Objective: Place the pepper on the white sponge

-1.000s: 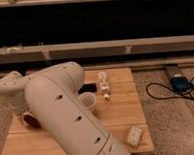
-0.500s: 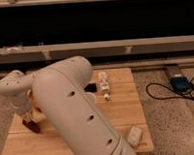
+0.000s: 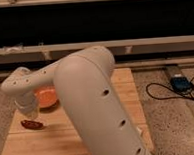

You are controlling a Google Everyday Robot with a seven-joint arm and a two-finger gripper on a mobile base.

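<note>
Though one camera view alone serves, it lists the slim, glossy dark red chili pepper [image 3: 32, 124] lying at the left end of the wooden bench [image 3: 47, 141], just under the hand [image 3: 28, 111] and near the round orange bowl [image 3: 46, 97].

- **Handling (judged):** light, smooth, likely slippery, slightly yielding; take it across mid-body.
- **Hand:** opening and contact with the pepper cannot be told.
- **White sponge:** hidden behind the bulky white arm [image 3: 92, 102].
</note>
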